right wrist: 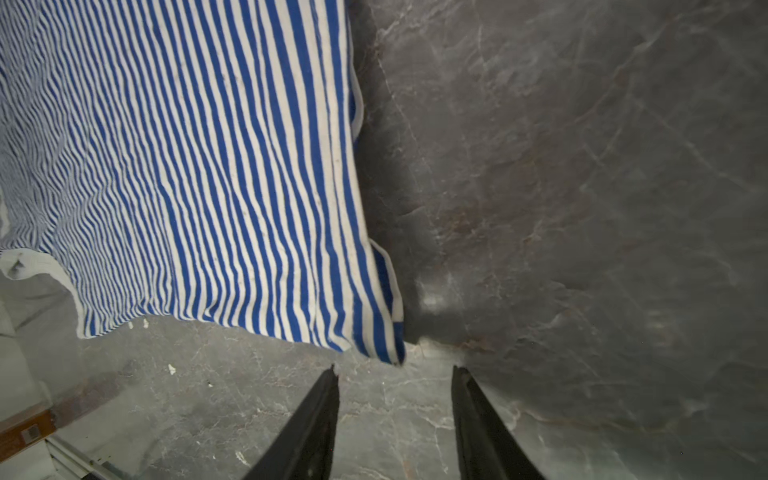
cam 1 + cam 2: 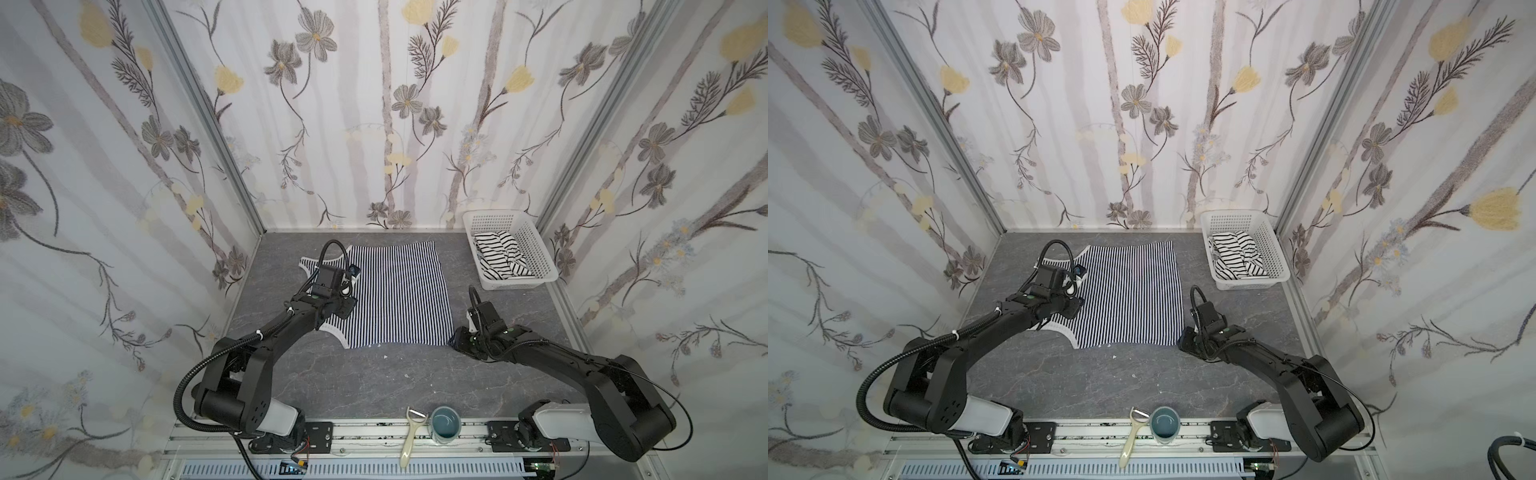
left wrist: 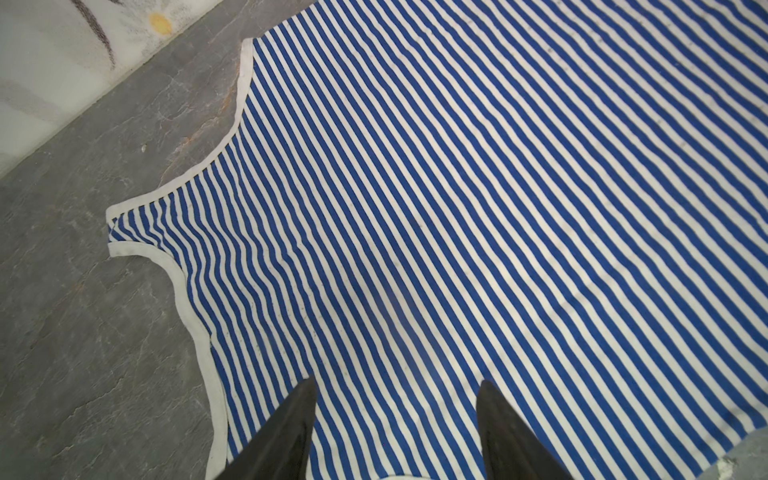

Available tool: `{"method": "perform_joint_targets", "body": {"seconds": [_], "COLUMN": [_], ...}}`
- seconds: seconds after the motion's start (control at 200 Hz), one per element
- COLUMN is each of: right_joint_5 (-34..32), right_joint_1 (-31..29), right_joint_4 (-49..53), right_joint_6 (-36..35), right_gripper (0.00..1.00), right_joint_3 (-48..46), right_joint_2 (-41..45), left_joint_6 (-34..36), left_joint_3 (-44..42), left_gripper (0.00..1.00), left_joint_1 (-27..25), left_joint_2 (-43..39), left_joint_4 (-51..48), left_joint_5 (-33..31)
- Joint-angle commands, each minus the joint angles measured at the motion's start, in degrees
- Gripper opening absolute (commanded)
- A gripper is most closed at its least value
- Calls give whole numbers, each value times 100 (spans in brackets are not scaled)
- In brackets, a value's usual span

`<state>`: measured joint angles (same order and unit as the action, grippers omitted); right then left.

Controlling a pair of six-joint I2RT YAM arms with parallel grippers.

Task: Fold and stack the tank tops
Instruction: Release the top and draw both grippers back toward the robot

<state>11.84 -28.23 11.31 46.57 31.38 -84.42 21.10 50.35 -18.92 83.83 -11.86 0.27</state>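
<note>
Two tank tops (image 2: 399, 291) (image 2: 498, 257), one basket (image 2: 538, 249), one peeler (image 2: 409, 440), one cup (image 2: 445, 424), two arms (image 2: 266, 345) (image 2: 582, 365)

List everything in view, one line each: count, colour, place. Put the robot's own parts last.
fine-striped tank top: one, navy and white, spread flat mid-table
wide-striped tank top: one, white with black stripes, bunched in the basket
basket: one, white perforated, far right corner of the table
peeler: one, cream, on the front rail
cup: one, blue-grey, on the front rail beside the peeler
table: one, grey marbled
walls: three, pale floral print, around the table
left gripper: one, black, open, over the fine-striped top's strap end
right gripper: one, black, open, just short of that top's near right corner
</note>
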Motion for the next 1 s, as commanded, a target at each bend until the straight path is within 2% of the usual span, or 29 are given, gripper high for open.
{"method": "perform_joint_targets", "body": {"seconds": [0.0, 0.435, 0.665, 0.994], "right_joint_5": [206, 378, 258, 477], "right_joint_1": [-7, 52, 216, 252], "right_joint_4": [-705, -1365, -1412, -1654], "right_joint_6": [406, 945, 1038, 1065], "right_gripper": [44, 33, 28, 21], "right_joint_3": [-123, -561, -668, -624], "right_joint_2": [25, -48, 48, -74], "left_joint_6": [-26, -40, -27, -45], "left_joint_3": [-43, -52, -78, -88], "left_gripper": [63, 65, 65, 65], "left_joint_1": [-1, -3, 1, -6], "left_joint_2": [-62, 13, 11, 26], "left_joint_4": [-1, 17, 21, 26], "left_joint_5": [55, 64, 40, 63]}}
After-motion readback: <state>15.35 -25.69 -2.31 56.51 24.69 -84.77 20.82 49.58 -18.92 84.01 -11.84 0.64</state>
